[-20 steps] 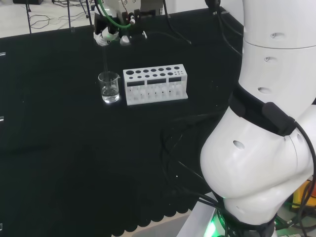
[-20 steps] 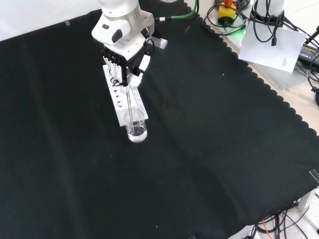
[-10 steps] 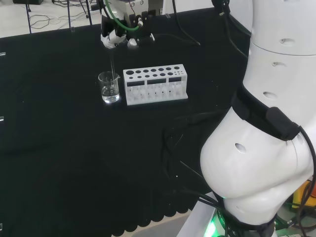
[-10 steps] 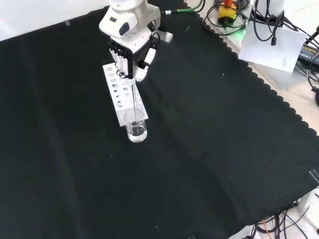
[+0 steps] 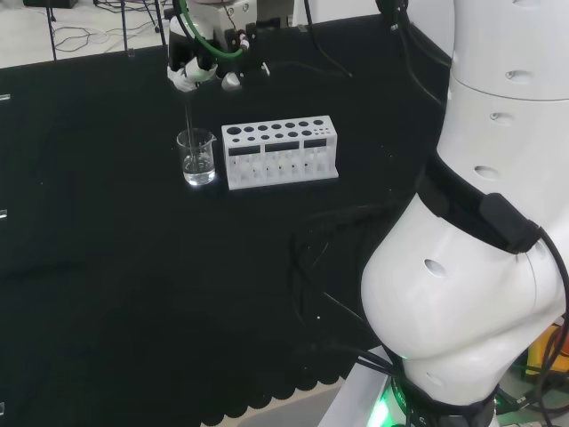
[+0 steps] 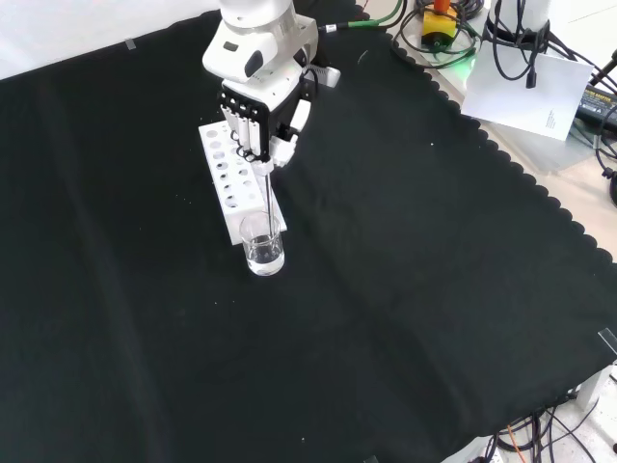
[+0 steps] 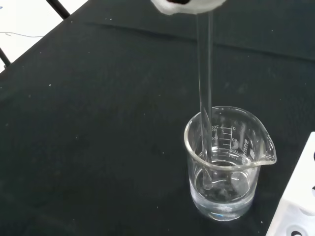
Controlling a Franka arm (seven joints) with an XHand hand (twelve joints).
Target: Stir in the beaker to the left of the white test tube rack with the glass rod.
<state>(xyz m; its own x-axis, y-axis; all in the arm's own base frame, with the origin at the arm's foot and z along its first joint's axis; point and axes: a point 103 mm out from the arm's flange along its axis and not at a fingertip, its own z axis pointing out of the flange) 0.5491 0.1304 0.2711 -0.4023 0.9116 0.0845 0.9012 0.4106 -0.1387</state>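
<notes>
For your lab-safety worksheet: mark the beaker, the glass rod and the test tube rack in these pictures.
beaker (image 7: 224,194): wrist view, on its lower glass wall.
glass rod (image 7: 204,88): wrist view, on the shaft above the rim.
rack (image 5: 281,133): head view, on its white top plate among the holes.

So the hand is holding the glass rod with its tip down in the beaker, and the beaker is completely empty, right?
Not quite: the beaker is not empty. The wrist view shows a shallow layer of clear liquid at its bottom, with the tip of the glass rod dipping into it. The rest stands: the hand holds the rod, tip down in the beaker.
</notes>
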